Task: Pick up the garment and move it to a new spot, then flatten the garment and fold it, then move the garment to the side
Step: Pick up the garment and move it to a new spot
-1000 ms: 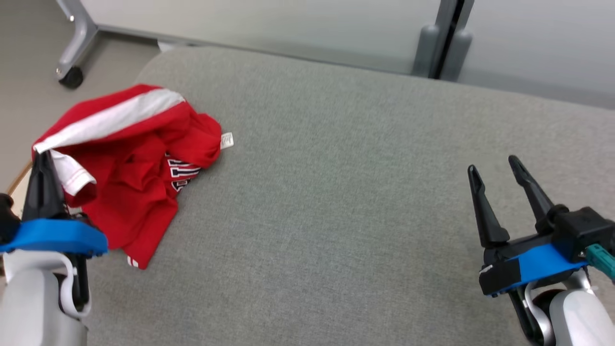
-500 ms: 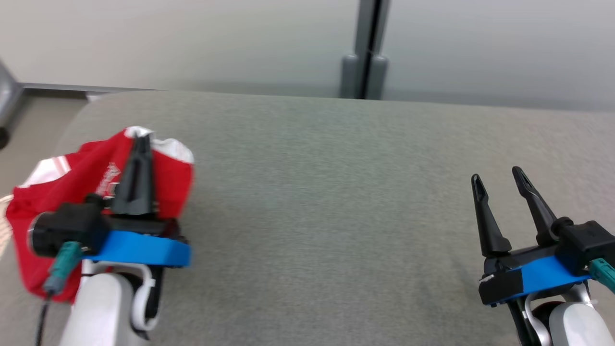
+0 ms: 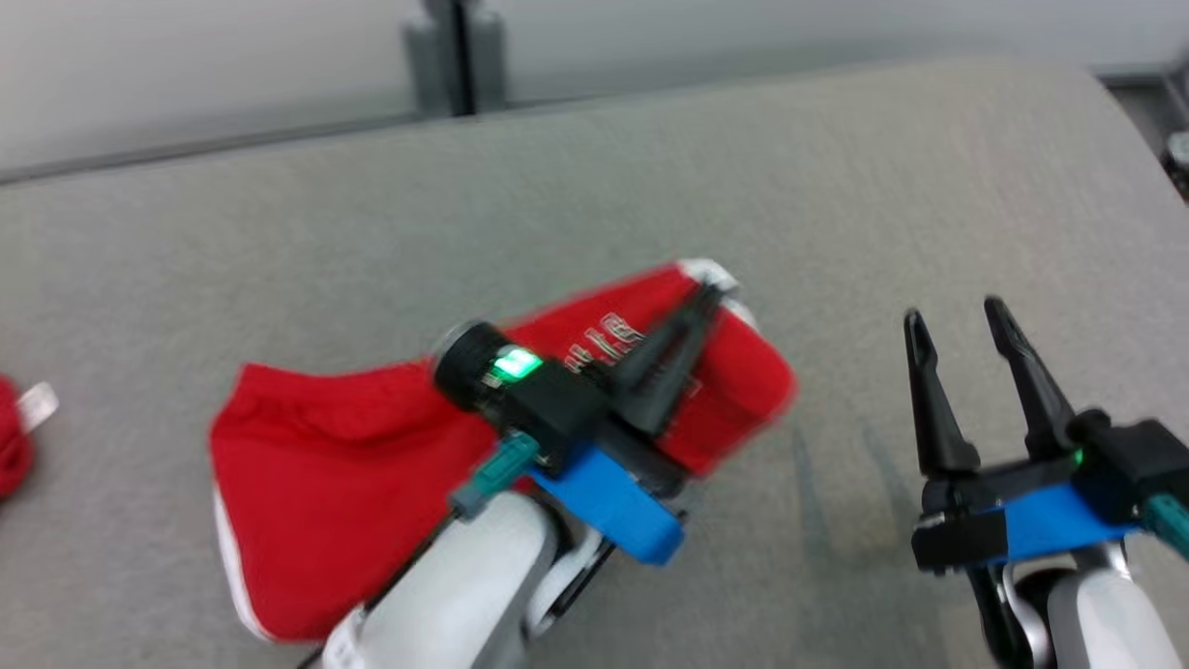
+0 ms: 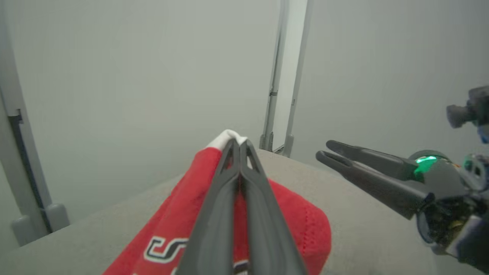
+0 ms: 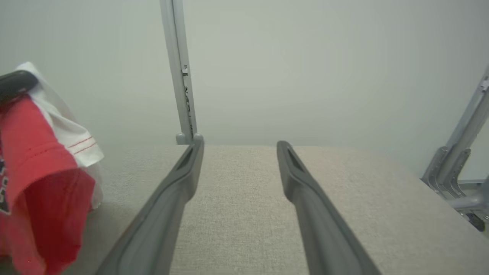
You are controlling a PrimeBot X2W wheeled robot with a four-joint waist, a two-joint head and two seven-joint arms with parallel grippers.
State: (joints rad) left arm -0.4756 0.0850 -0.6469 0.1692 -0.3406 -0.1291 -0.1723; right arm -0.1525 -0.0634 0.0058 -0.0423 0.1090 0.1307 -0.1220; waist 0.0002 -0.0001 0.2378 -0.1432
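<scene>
The garment [image 3: 353,465] is red knit cloth with a white edge [image 4: 225,135] and dark-and-white lettering [image 4: 164,248]. One end is lifted off the counter [image 3: 836,167]. The rest slopes down toward the robot's left, and its low end looks to lie on the grey surface near the middle of the counter, though blur makes the contact hard to judge.

It reads as light, thin and wholly limp. It hangs in soft folds from a single held point and will likely sag, swing and bunch rather than hold a shape. Knit cloth on a cloth-covered counter probably grips more than it slides, so dragging it may wrinkle it.

The left fingers [image 4: 217,198] are clenched together on the white edge at the garment's highest point, pinching a small bite of cloth. That looks enough to carry so light a thing, but a one-point hold leaves it in a bundle. For flattening, two holds set apart along a hem or at two corners would probably spread it best.

The right fingers [image 3: 936,409] are spread wide with nothing between them, just beside the raised end and over bare counter.

A scrap of red cloth [image 3: 7,451] with a white label lies at the head view's left edge; whether it belongs to the same garment cannot be told. A pale wall [image 3: 186,74] and a grey post [image 3: 455,56] stand behind the counter.
</scene>
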